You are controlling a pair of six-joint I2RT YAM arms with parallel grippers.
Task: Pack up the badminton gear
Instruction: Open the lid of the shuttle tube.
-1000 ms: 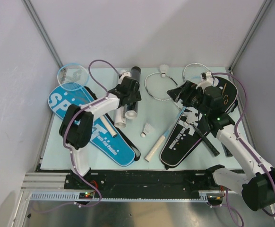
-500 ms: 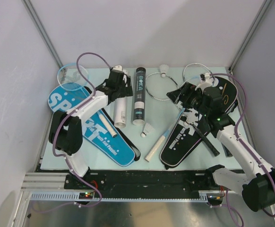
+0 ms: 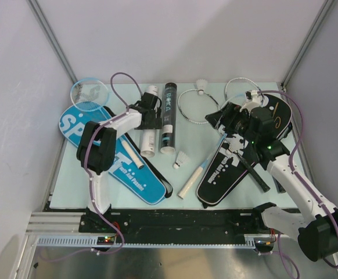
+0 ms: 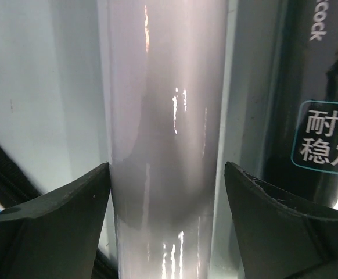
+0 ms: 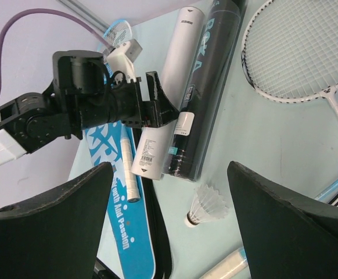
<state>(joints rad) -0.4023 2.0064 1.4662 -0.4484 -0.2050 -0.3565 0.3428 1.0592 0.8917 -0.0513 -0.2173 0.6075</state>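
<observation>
The white tube (image 3: pixel 148 139) and black tube (image 3: pixel 168 119) are lying side by side at upper centre. The blue cover (image 3: pixel 140 180) is lying flat at left and the black cover (image 3: pixel 221 174) at right, with a shuttlecock (image 3: pixel 182 159) between them.

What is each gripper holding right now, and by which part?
Nothing is held. The left gripper stands open astride the white tube near its middle, not clamped; the right gripper is open and empty.
</observation>
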